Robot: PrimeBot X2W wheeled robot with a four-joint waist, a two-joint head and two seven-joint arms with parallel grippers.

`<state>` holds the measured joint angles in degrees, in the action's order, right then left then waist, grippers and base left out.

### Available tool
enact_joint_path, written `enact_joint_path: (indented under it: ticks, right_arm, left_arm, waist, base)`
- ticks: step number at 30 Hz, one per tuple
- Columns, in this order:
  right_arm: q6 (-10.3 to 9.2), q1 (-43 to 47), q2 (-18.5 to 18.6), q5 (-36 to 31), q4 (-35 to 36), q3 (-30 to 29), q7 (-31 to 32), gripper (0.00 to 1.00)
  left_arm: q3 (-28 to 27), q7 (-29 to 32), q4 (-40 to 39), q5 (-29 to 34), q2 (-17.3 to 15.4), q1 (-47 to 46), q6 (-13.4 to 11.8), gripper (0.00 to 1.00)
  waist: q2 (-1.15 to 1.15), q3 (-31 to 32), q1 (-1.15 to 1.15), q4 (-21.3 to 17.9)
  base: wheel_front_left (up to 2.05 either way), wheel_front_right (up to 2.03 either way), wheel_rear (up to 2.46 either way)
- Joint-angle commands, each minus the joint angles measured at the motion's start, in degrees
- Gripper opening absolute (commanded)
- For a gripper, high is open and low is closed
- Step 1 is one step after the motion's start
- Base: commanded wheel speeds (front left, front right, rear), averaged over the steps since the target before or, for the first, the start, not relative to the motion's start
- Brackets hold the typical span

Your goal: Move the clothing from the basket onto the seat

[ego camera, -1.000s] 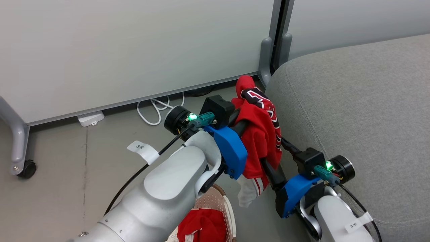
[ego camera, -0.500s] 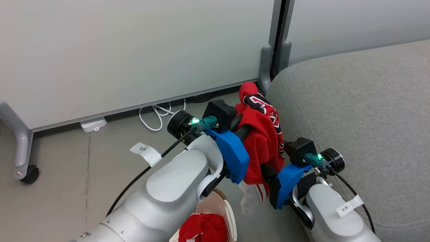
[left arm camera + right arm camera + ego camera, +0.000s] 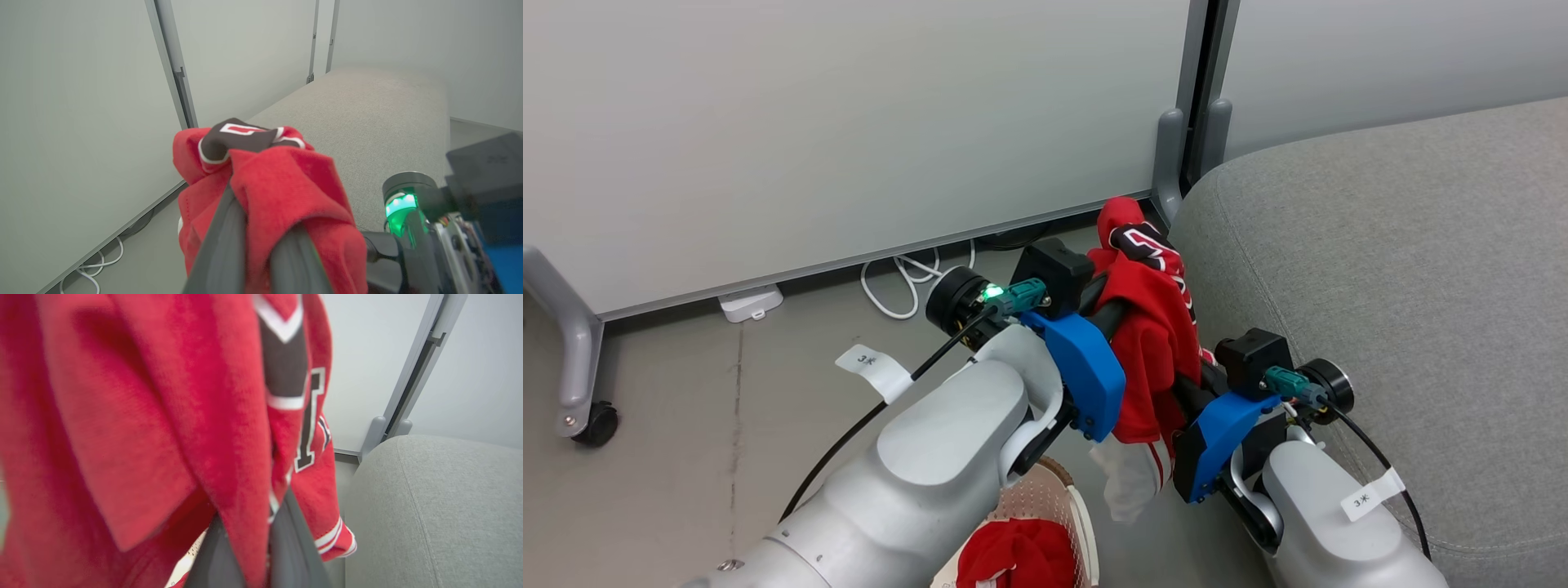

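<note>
Bright, even indoor light comes from above: the top of the pale left forearm shell is its lightest part, with no hard glare. Shadows are faint and soft-edged, darkest in the gap under the partition panel. In the head view the weave of the seat and the red jersey are sharp. In the left wrist view the dark fingers at the bottom edge are out of focus, and a green indicator light blooms on blurred housing at right. In the right wrist view the jersey's near folds are smeared, its lettering crisper, and the partition post leans with wide-angle distortion.
</note>
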<state>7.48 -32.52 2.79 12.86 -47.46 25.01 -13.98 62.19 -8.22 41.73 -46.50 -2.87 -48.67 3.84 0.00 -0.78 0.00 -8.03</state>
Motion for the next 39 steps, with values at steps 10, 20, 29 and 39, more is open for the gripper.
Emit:
enact_joint_path:
  ticks: [10, 20, 29, 39]
  right_arm:
    - [0.03, -2.0, 0.2, 0.9, -1.4, 0.4, -0.9, 0.0]
    - [0.03, -2.7, 0.2, 0.5, -2.5, 0.3, -1.3, 0.0]
    - [0.03, -2.7, 0.2, 0.1, -2.6, -0.5, -1.4, 0.0]
    - [0.03, -2.2, 1.0, -2.8, 0.3, -5.9, -1.3, 0.0]
  left_arm:
    - [0.7, -1.2, 0.7, -1.2, 0.0, -1.4, -0.1, 0.22]
    - [1.2, -2.0, 1.2, -1.9, 0.0, -1.5, -0.7, 1.0]
    - [1.0, -3.3, 1.7, -2.6, 0.0, -0.4, -0.9, 1.0]
    - [-0.4, -6.6, -0.8, -1.9, -2.0, 5.1, -2.1, 1.0]
  waist:
    - [0.0, 0.0, 0.0, 0.1]
    - [0.0, 0.0, 0.0, 0.1]
    - [0.0, 0.0, 0.0, 0.2]
    - [0.0, -1.0, 0.0, 1.3]
  base:
    - [0.0, 0.0, 0.0]
    - [0.0, 0.0, 0.0]
    - [0.0, 0.0, 0.0]
    - [0.0, 0.0, 0.0]
